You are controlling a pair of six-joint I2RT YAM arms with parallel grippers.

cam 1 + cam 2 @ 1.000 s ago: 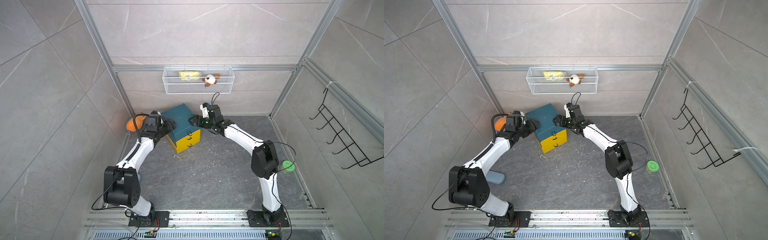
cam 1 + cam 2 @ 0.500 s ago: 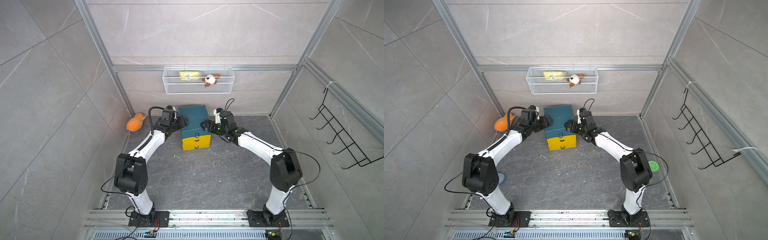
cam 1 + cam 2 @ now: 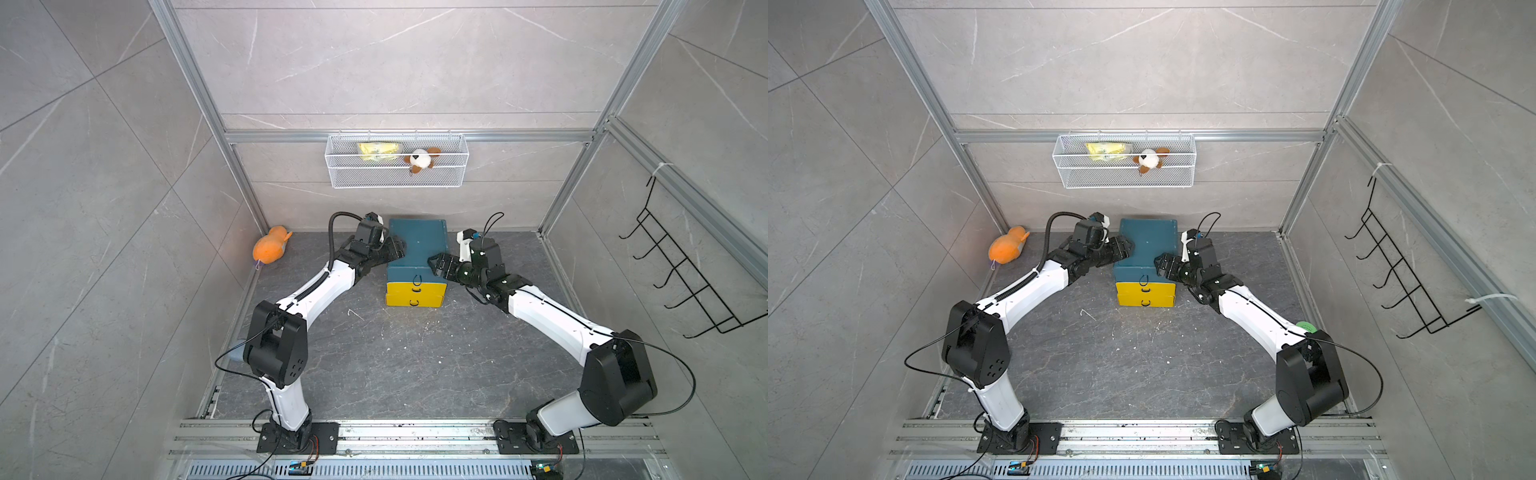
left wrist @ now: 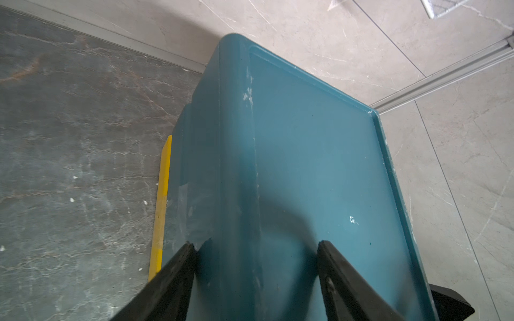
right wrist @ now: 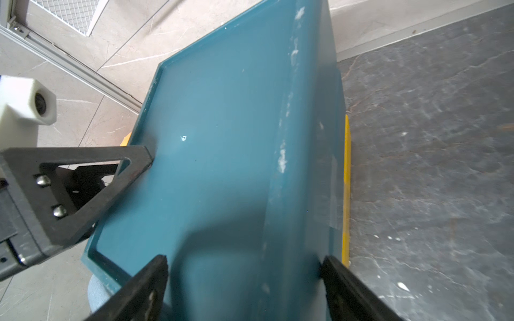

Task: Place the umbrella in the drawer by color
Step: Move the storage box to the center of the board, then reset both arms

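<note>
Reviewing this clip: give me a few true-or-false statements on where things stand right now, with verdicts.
1. The teal drawer cabinet has yellow drawer fronts. True.
2. The orange object lies in the wire basket. False: it lies on the floor by the left wall.
3. The left end effector and right end effector flank the cabinet from opposite sides. True.
4. The left end effector carries an umbrella. False: it holds nothing loose; its fingers straddle the cabinet's top edge.
5. Something hangs on the hook rack. False: its hooks are bare.
</note>
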